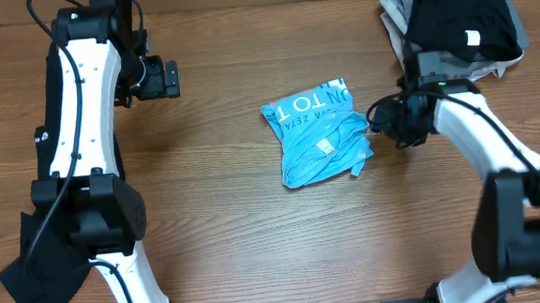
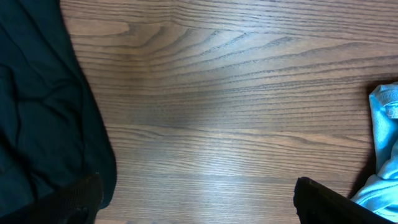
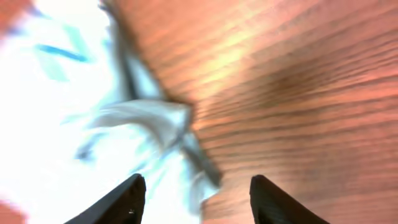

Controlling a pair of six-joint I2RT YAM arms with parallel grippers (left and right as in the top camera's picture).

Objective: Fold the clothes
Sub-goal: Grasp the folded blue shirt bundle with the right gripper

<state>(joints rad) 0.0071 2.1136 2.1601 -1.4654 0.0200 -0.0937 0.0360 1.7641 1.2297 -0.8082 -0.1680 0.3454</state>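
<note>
Fig.: crumpled light blue fabric T-shirt w/ white lettering (image 1: 318,134) lay mid-table; I held the right gripper (image 1: 379,124) just beside its right edge, fingers parted and empty, prob. to pinch a hem, w/ the left gripper (image 1: 165,80) spread wide, well apart.

Noted pale blue shirt (image 3: 93,124) filling the left half, overexposed and blurred. Recorded one crumpled fold reaching toward centre, lying on wood-grain counter (image 3: 298,93). Observed bare counter across the right half. Logged pincer (image 3: 199,202) at bottom edge, dark fingertips (image 3: 277,202) spread, clamping nothing; shirt edge trailing down between them.
</note>
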